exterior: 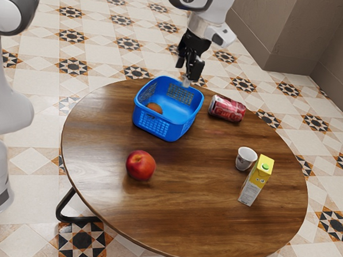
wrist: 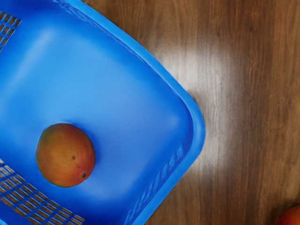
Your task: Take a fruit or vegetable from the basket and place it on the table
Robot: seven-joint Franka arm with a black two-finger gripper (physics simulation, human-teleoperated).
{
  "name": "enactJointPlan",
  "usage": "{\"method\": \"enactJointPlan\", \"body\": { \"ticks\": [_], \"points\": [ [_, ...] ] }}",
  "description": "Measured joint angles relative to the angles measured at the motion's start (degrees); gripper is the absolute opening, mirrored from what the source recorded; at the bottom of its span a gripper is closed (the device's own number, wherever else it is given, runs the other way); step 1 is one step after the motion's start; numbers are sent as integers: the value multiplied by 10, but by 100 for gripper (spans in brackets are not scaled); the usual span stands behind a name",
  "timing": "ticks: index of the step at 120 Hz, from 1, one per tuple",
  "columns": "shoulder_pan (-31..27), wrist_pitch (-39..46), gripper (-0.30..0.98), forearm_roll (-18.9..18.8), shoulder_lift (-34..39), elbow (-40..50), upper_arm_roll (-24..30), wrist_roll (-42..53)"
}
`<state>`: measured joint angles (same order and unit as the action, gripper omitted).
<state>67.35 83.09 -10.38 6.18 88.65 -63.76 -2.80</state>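
Fruit in the basket, off to one side of our claw

Our claw (exterior: 186, 81) hangs by the basket's (exterior: 166, 130) far rim; we cannot tell whether it is apart or together; the orange-brown fruit (exterior: 154, 108) lies in the basket, lower than the claw and toward the exterior view's left; the can (exterior: 227, 109) lies beside the basket; farther off on our table (exterior: 184, 221) are the red fruit (exterior: 141, 165), cup (exterior: 246, 159) and carton (exterior: 256, 180).
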Motion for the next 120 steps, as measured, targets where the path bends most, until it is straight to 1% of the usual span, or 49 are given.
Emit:
{"method": "enactJointPlan", "body": {
  "ticks": [20,28,48,69,90,102,120],
  "points": [
    [3,41,69,5,1,4,0,5],
    [4,57,69,2,-3,18,-6,8],
    [-26,89,69,9,-34,47,-23,13],
    [-68,128,69,47,-46,101,-26,18],
    [-101,158,69,72,-42,143,-26,22],
    [-105,172,69,83,-42,159,-26,23],
    [-93,194,69,91,-42,179,-26,25]
  ]
}}
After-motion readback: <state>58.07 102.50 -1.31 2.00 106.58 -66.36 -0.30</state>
